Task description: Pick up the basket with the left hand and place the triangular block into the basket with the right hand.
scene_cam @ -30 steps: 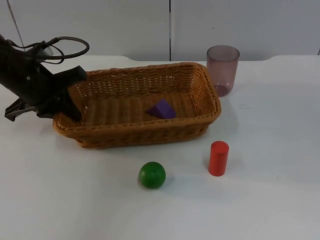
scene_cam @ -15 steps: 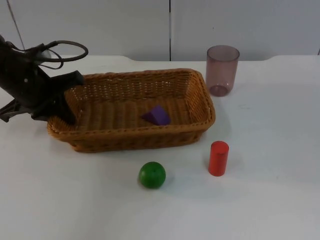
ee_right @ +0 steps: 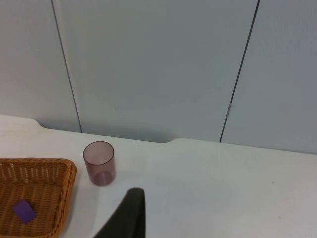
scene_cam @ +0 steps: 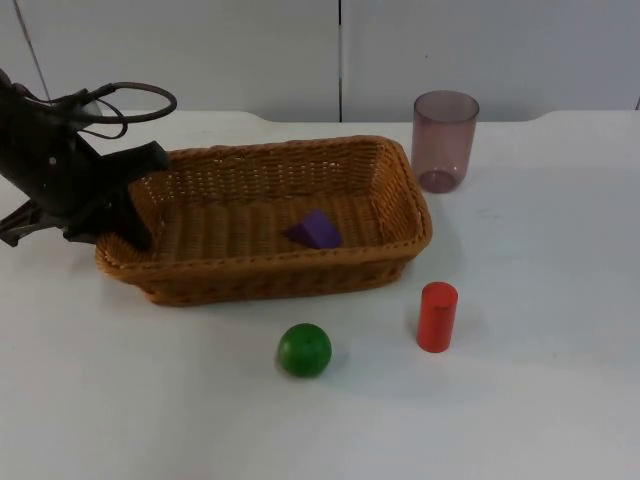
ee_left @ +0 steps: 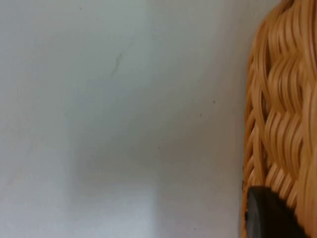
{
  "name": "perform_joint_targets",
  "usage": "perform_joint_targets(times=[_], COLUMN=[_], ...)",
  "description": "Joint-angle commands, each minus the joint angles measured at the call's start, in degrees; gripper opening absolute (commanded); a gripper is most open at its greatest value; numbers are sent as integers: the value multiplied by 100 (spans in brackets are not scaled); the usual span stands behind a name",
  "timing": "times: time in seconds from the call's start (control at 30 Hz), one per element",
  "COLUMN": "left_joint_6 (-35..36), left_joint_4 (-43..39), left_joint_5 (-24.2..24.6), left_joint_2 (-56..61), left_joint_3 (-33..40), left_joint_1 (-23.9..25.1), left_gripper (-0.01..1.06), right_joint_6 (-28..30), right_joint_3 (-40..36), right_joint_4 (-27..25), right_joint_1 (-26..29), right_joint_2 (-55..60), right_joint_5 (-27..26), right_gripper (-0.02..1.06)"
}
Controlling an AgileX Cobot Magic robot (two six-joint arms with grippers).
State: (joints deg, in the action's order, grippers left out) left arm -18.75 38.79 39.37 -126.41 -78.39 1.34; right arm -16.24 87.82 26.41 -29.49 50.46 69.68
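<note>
Left gripper (scene_cam: pixel 135 215) clamped on one wicker basket (scene_cam: pixel 265 283), long axis running away from it sideways; one purple triangular block (scene_cam: pixel 314 230) inside; right gripper (ee_right: pixel 130 218) unclear.

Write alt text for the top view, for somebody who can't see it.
The left gripper grips the left end of a wicker basket holding a purple triangular block. On the white table sit a green ball, a red cylinder and a tinted cup.
</note>
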Motion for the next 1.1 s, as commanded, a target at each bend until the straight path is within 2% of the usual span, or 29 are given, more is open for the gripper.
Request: perform_joint_targets(times=[0.0, 0.03, 0.07, 0.1, 0.13, 0.17, 0.2, 0.43, 0.67, 0.87, 0.93, 0.97, 1.07], left_joint_6=[62, 62, 62, 92, 132, 146, 146, 109, 109, 237, 172, -107, -68], left_joint_4=[115, 115, 115, 115, 104, 104, 56, -48, -58, -9, -9, -21, -287], left_joint_5=[0, 0, 11, 23, 23, 12, 23, 365, 392, 1177, 1276, 1392, 1290], left_joint_2=[50, 50, 50, 50, 50, 50, 64, 199, 535, 781, 806, 942, 1213], left_joint_3=[-15, -15, -15, -15, -15, -15, -15, -15, -15, -15, -15, -15, -15], left_joint_1=[-12, -12, -12, -12, -12, -12, -12, 1, 1, 231, 277, 364, 417], left_gripper=[19, 19, 32, 59, 75, 84, 105, 105, 105, 105, 105, 105, 105], right_joint_6=[-20, -20, -20, -20, -20, -20, -20, 28, 89, 86, 86, 86, 86], right_joint_3=[-7, -7, -7, -7, -7, -7, -7, -7, -7, -7, -7, -7, -7], right_joint_4=[4, 4, 4, 4, 4, 4, 4, 4, 4, 4, 4, 4, 4], right_joint_1=[27, 27, 27, 27, 27, 27, 27, 27, 27, 27, 27, 27, 27], right_joint_2=[-5, -5, -5, -5, -5, -5, -5, -5, -5, -5, -5, -5, -5], right_joint_5=[-2, -2, -2, -2, -2, -2, -2, -14, -14, -2, -2, -2, 9], right_gripper=[105, 105, 105, 105, 105, 105, 105, 105, 105, 105, 105, 105, 105])
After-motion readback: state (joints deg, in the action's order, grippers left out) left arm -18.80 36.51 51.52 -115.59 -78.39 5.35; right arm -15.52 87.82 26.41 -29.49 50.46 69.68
